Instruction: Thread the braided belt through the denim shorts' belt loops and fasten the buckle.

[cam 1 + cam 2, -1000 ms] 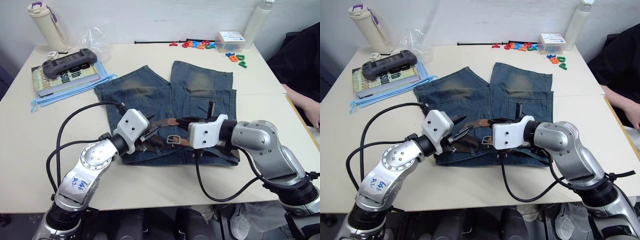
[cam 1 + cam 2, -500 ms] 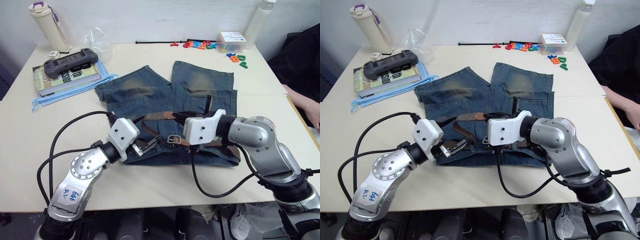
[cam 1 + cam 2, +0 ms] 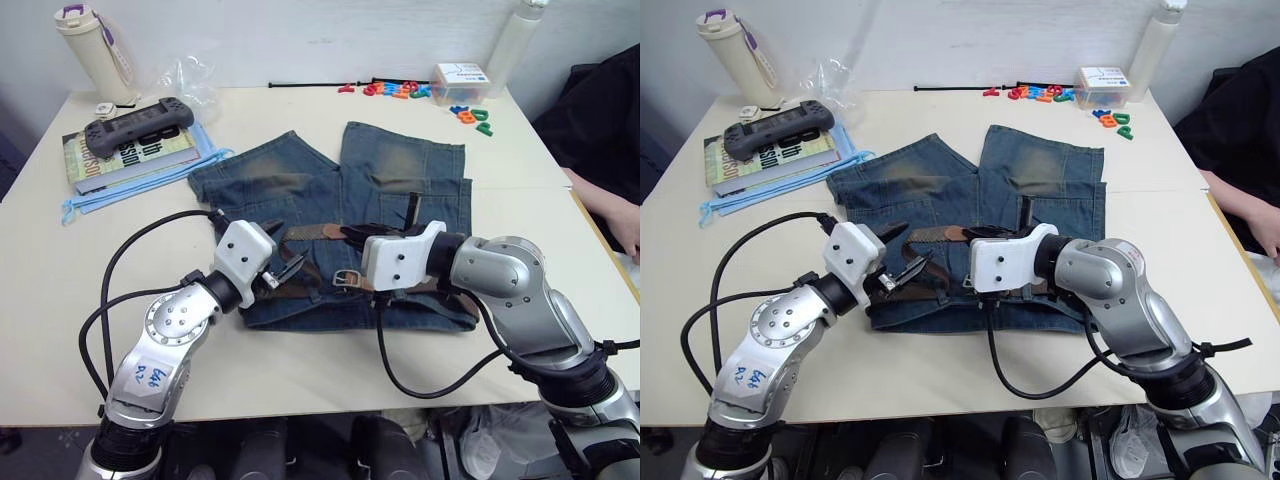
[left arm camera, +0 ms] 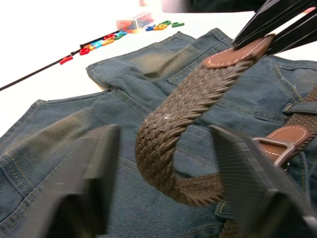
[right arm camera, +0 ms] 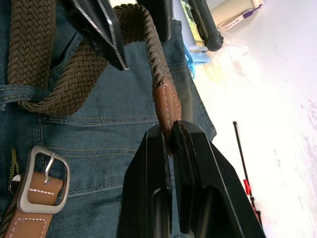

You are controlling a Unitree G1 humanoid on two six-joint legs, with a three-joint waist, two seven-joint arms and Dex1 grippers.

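— Where is the belt (image 4: 183, 106)?
— On the shorts (image 3: 400, 165). We find the right tool (image 5: 171, 141) clenched on its leather tip; the left tool (image 4: 163, 163) is released, straddling the arched strap.
— Nearer the buckle (image 5: 42, 176)?
— We judge the right.

pale cream tabletop (image 3: 300, 380) under even light, backed by a plain white wall (image 3: 300, 40); dark floor beneath the near edge.

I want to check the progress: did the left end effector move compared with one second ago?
Yes. The left end effector has pulled back toward the robot's left, away from the buckle on the denim shorts, and now stands open.
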